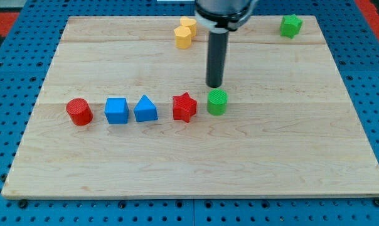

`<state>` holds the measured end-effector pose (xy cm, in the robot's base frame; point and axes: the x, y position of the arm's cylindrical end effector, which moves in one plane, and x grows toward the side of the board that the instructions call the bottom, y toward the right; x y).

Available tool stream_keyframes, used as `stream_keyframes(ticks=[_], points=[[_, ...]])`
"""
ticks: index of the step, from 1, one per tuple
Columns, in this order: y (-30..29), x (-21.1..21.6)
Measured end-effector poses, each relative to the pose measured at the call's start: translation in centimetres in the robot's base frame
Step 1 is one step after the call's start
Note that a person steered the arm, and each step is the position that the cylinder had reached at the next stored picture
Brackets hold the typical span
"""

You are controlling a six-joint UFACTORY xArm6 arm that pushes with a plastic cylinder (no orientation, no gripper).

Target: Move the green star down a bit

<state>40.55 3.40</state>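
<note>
The green star (291, 26) sits near the board's top right corner. My tip (214, 86) is the lower end of the dark rod at the board's middle, just above the green cylinder (217, 102). The tip is far to the left of and below the green star, apart from it.
A row runs along the board's middle: red cylinder (80, 112), blue cube (117, 111), blue triangular block (145, 109), red star (184, 107), then the green cylinder. Two yellow blocks (185, 33) stand together at the top centre. The wooden board (196, 157) lies on a blue pegboard.
</note>
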Motion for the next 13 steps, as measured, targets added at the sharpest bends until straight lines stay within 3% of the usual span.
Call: stream_keyframes(ticks=[2,3,5,6,7,10,11,12,13], points=[[1.7,1.3],[3.0,-1.8],[4.8,-13.6],[9.3,-19.6],[14.4,-21.4],[20.6,-18.4],[15.3,-14.8],[9.0,-8.4],[7.8,-8.1]])
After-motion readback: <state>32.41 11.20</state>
